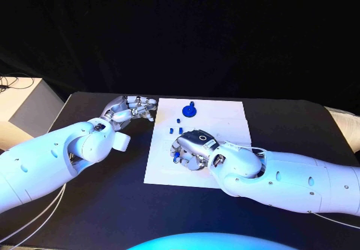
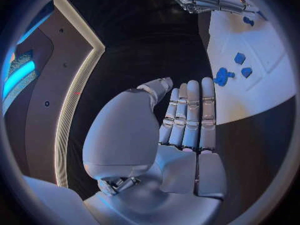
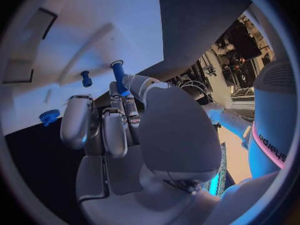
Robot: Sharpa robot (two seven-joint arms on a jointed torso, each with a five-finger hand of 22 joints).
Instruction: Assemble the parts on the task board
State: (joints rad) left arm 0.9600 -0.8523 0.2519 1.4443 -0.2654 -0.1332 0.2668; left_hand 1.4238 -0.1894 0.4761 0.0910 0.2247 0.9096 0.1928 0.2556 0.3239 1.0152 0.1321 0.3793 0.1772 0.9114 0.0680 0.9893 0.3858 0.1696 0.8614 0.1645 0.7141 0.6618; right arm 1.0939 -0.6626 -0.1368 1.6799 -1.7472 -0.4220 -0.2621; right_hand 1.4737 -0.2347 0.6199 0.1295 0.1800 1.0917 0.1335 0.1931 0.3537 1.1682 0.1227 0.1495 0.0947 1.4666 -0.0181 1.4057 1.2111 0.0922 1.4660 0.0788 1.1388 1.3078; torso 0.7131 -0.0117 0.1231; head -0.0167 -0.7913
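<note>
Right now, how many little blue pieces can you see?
5: one round piece at the board's far end, three small ones clustered mid-board, one peg held by the right robot hand. Others may hide beneath it.

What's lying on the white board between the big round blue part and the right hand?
Head view: a few small blue pieces sit on the task board between the round blue part and the right hand.

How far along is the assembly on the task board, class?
Early, it seems. Done: nothing clearly; whether the blue round part on the task board is seated is unclear. In hand: the right hand holds a blue peg. Left: small blue pieces lie loose; the left hand holds nothing.
</note>
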